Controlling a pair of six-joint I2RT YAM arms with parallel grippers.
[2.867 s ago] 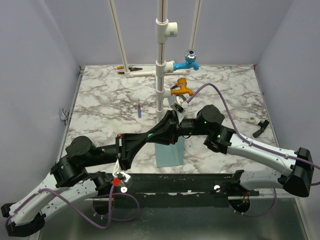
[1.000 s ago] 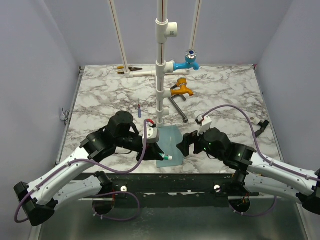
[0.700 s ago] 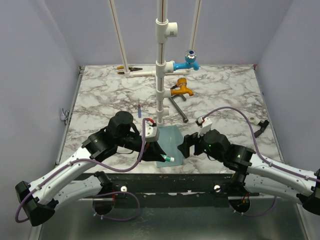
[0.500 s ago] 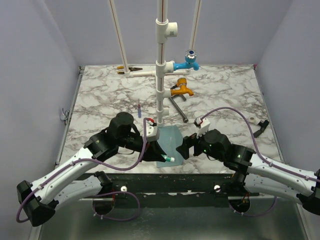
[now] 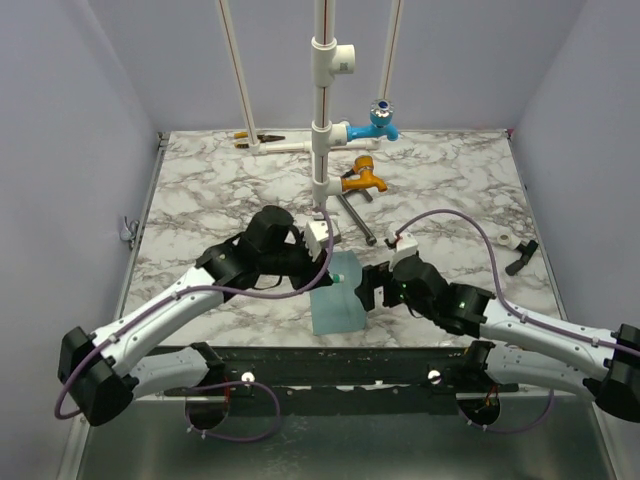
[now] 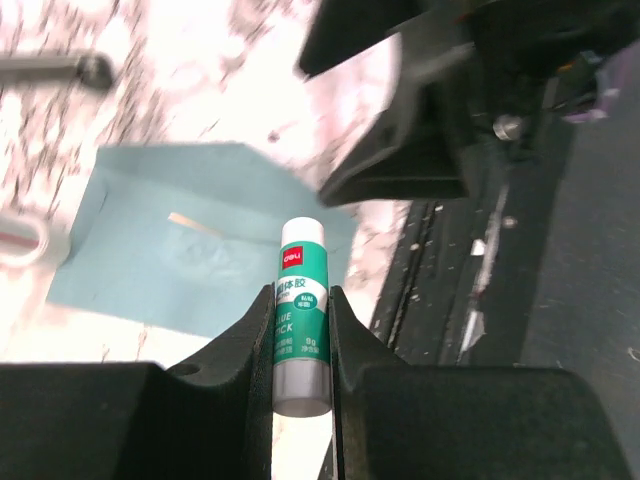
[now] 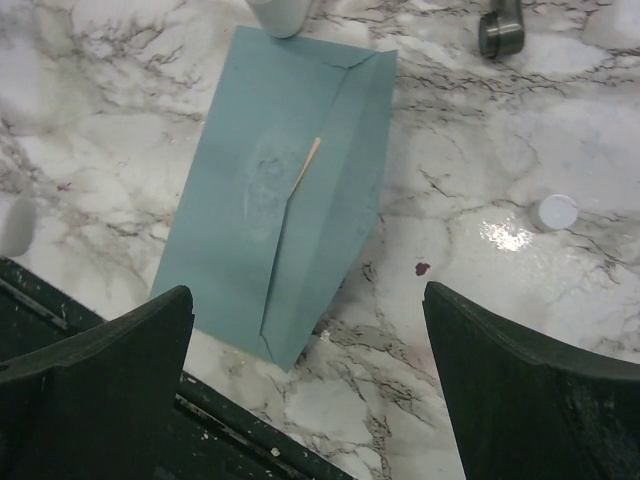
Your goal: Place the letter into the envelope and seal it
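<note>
Left claw [image 6: 301, 298] clamped on glue stick [image 6: 300, 335]; envelope [image 7: 228, 235] directly beneath, long axis near-to-far. Right claw [image 5: 368, 291] apart, beside its right edge.

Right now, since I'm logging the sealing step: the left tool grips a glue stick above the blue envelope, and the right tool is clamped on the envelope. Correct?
Not quite. The right tool stands open above the envelope, holding nothing; the right wrist view shows it. The left tool does grip the glue stick.
</note>
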